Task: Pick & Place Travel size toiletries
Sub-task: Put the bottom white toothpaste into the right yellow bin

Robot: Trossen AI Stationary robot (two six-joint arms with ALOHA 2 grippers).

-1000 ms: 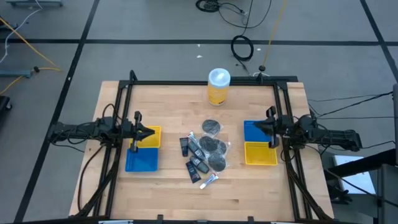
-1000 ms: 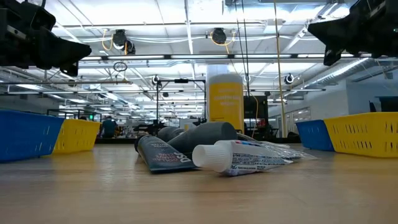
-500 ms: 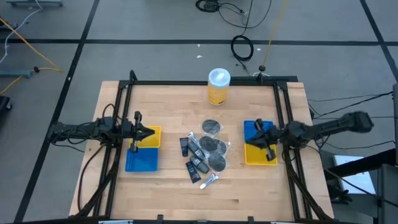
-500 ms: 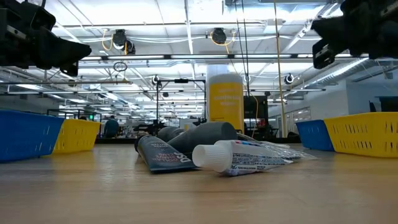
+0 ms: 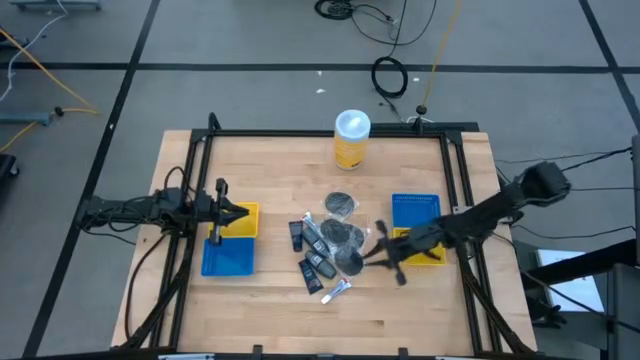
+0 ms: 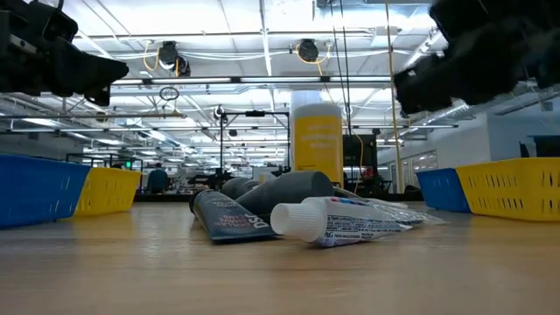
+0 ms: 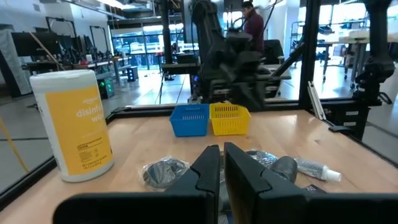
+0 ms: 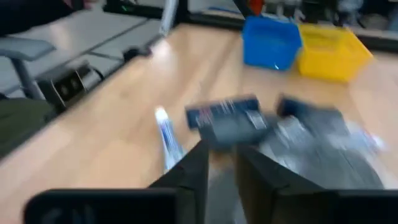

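A: Toiletries (image 5: pixel 326 248), where?
B: Piled mid-table (image 5: pixel 260 320), a bit toward the front edge. Grey discs (image 5: pixel 345 235) on the pile's right side, one more disc (image 5: pixel 342 204) just behind, toward the back edge. Black tubes (image 5: pixel 310 252) on the left side, overlapping. White tube (image 5: pixel 338 291) at the front of the pile, lying flat, cap end clear in low view.
A: R claw (image 5: pixel 378 255)?
B: Reached in over the table, arm slanting across the R yellow tray (image 5: pixel 420 258). Sits just right of the discs, between pile and that tray. Up in the air per low view, not touching anything. Fingers (image 8: pixel 189 177) narrow, small gap showing in R wrist view, nothing held. Blurred, so can't tell more.
A: L claw (image 5: pixel 240 216)?
B: Waiting near the left edge, over the L yellow tray (image 5: pixel 250 230), pointing at the pile. Fingers (image 7: pixel 208 165) closed to a thin slit, empty.
A: Other trays?
B: L blue tray (image 5: pixel 228 260) touching the yellow one, on its front side. R blue tray (image 5: pixel 415 206) behind the R yellow one, also touching. Can't see any toiletries inside any tray.
A: Anything else?
B: Yellow canister (image 5: pixel 352 138), white lid, upright near the back edge, well apart from the pile. Black frame (image 5: pixel 320 132) round the table.
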